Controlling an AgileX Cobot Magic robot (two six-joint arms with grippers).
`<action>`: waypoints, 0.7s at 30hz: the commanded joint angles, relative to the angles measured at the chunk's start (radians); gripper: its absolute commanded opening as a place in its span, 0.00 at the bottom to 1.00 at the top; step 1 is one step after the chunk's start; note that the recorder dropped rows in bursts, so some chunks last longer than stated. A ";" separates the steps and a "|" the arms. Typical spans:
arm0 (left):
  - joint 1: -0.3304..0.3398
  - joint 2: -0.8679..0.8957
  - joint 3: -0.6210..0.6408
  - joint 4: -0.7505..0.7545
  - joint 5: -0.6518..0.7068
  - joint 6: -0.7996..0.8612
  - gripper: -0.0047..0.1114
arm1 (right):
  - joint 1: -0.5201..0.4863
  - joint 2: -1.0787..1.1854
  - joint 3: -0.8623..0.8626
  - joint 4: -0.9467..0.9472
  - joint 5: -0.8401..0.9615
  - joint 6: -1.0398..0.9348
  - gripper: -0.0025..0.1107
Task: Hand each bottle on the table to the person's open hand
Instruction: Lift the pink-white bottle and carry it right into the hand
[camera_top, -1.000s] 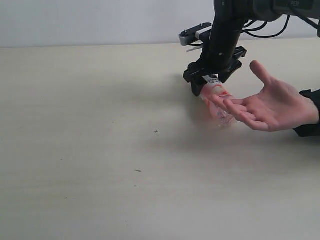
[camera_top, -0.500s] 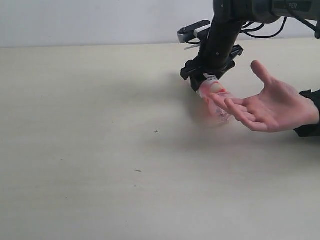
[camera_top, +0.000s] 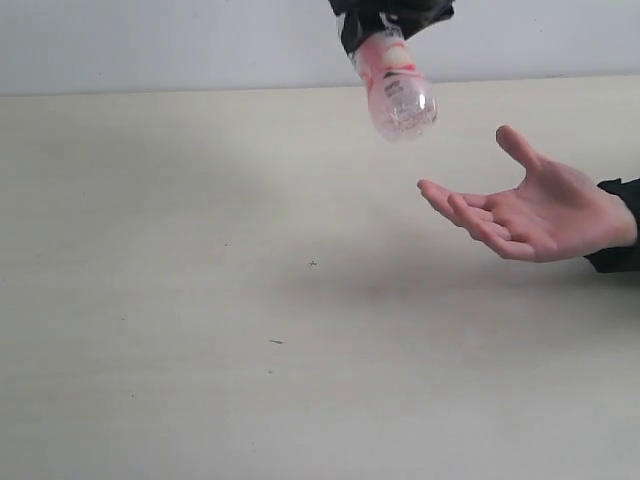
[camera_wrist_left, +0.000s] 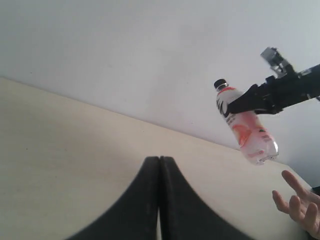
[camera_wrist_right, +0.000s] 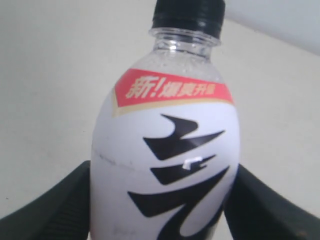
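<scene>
Hanging clear of the bench (camera_top: 200, 300) at about eleven o'clock from the open hand (camera_top: 540, 215), the pink bottle (camera_top: 397, 90) sits clamped in the right tool (camera_top: 392, 25), undelivered. The left tool (camera_wrist_left: 160, 200) idles, closed on nothing. No other bottle shows, so this looks like the last.

Pale wall (camera_top: 150, 45) behind a wide beige worktop (camera_top: 150, 330).
The wall is flat, whitish-grey and evenly lit; the matte worktop shows a few tiny dark specks (camera_top: 313, 263) under soft, diffuse light.
</scene>
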 joint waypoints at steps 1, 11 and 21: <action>0.003 -0.007 0.003 0.003 -0.010 0.005 0.04 | 0.001 -0.093 -0.020 0.007 0.108 -0.030 0.02; 0.003 -0.007 0.003 0.003 -0.010 0.005 0.04 | -0.004 -0.199 0.000 -0.043 0.224 0.003 0.02; 0.003 -0.007 0.003 0.003 -0.010 0.005 0.04 | -0.013 -0.310 0.234 -0.096 0.224 0.035 0.02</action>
